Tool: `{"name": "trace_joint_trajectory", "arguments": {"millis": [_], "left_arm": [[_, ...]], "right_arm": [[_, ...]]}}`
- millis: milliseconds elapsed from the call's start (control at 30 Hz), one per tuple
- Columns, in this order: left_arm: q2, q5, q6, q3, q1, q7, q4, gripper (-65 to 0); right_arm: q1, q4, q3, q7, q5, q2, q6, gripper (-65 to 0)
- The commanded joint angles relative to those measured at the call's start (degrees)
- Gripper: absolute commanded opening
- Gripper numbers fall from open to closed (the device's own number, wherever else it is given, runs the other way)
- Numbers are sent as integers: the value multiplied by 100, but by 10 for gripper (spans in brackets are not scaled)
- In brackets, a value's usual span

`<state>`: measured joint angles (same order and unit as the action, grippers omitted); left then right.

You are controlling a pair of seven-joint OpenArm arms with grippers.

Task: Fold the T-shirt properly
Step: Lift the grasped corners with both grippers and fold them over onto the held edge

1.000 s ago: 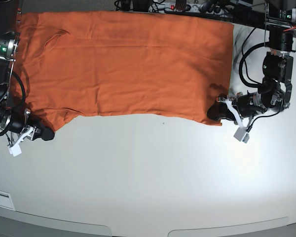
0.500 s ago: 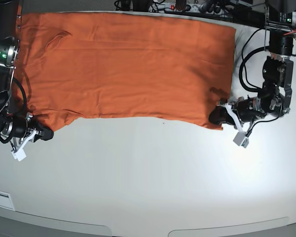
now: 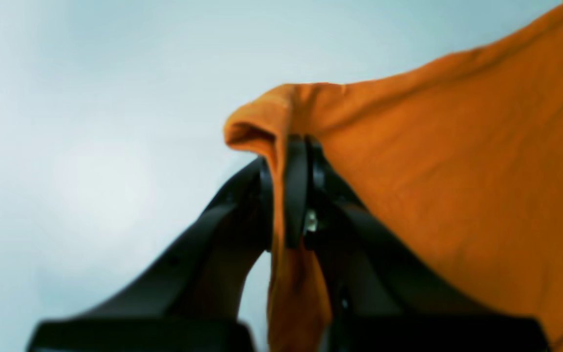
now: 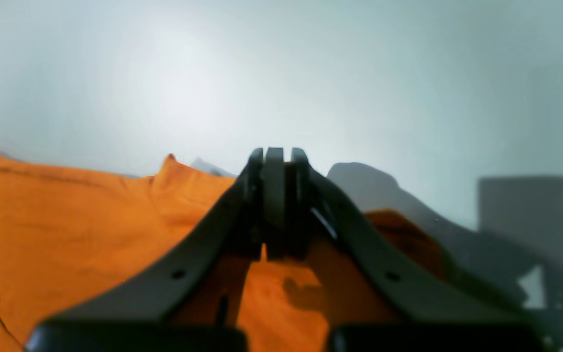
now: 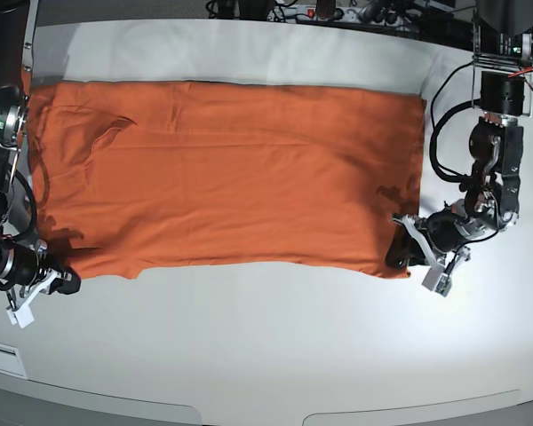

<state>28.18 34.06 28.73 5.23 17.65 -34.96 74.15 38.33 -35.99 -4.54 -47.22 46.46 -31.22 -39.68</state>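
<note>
Base view: the T-shirt (image 5: 222,173) is stretched out with its near edge held up off the white desk (image 5: 275,346), its long axis running left to right across the picture. Its straight hem edge faces the view's right side; the end with a sleeve and a small crease faces the left. The near long edge runs roughly level, with a short step near the lower left corner. At the lower right corner of the cloth sits the left gripper (image 5: 398,253), its jaws closed on the fabric there. At the lower left corner sits the right gripper (image 5: 64,282), jaws closed, touching the shirt's edge. Black cables (image 5: 444,133) loop beside the arm on the right, and a clutter of plugs and leads (image 5: 320,11) lines the far edge of the desk.

Left wrist view: the dark jaws pinch a raised fold of the orange T-shirt (image 3: 457,171), and cloth hangs down between them; pale desk surface fills the left.

Right wrist view: the jaws stand pressed together over orange cloth (image 4: 66,230); whether fabric is caught between them I cannot tell.
</note>
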Motion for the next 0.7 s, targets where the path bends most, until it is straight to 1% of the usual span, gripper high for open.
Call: {"name": "trace_joint_trajectory", "arguments": {"millis": [0,133,233,367,433,500,633,667], "left_arm": [[22,-28,2,-44,173,234,81,-650],[-177,-120,26,-37,354,267,-2,-650],[-284,-127,24,-33,599,254,-94,-650],[-308,-129,72,-33,831,136,-151,-650],[-306,-116,249,-33,876,2,-151,-650],[-302,57,472,-33,872,-162,-151,-650],[-293,693,1064,-33,789,-570,-151,-650],[-293,793,1127,-33,774,-649,-151,-650]], "right_arm": [[262,-79,-22,214,48,-114,-32,-650],[400,-79,-22,479,-269,-111,-32,-650],[520,-79,-22,479,-308,-114,-32,-650],[601,-79,-22,468,-304,-116,-32,-650],[612,-79,-22,424,-286,-118,-32,-650],[612,-87,-22,234,-66,-127,-32,-650],[610,-168,-22,-498,533,-131,-32,-650],[605,-199,-22,-678,625,-131,-32,-650]]}}
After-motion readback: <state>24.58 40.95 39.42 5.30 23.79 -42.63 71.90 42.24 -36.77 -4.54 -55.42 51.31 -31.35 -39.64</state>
